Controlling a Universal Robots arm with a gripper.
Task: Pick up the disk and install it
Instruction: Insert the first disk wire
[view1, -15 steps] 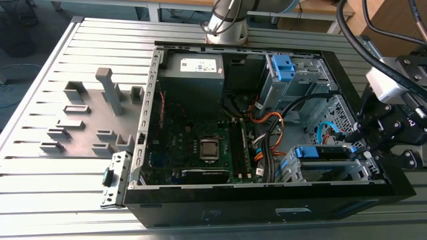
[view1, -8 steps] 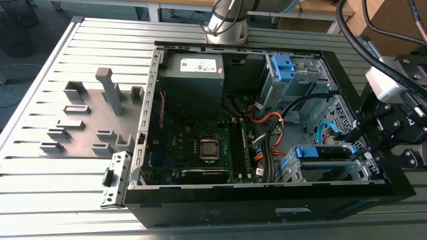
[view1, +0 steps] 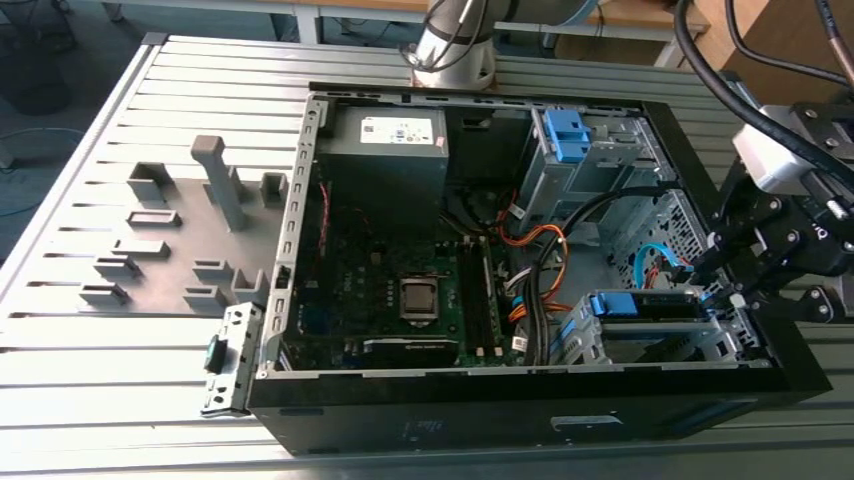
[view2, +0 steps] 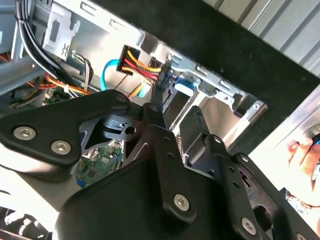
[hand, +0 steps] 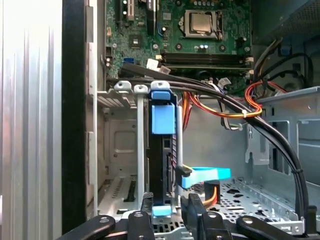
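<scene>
Hovering at the open case's (view1: 534, 410) near right corner, tool (hand: 167, 212) with fingers apart straddling the near end of the disk (hand: 162, 165), seated on edge in its drive cage (hand: 120, 150), long axis running away from the tool.

Tight drive bay
Metal cage walls (hand: 137, 150) flank the disk (hand: 163, 165) at the gripper (hand: 167, 212); black cables (hand: 260, 130) cross beyond.
</scene>
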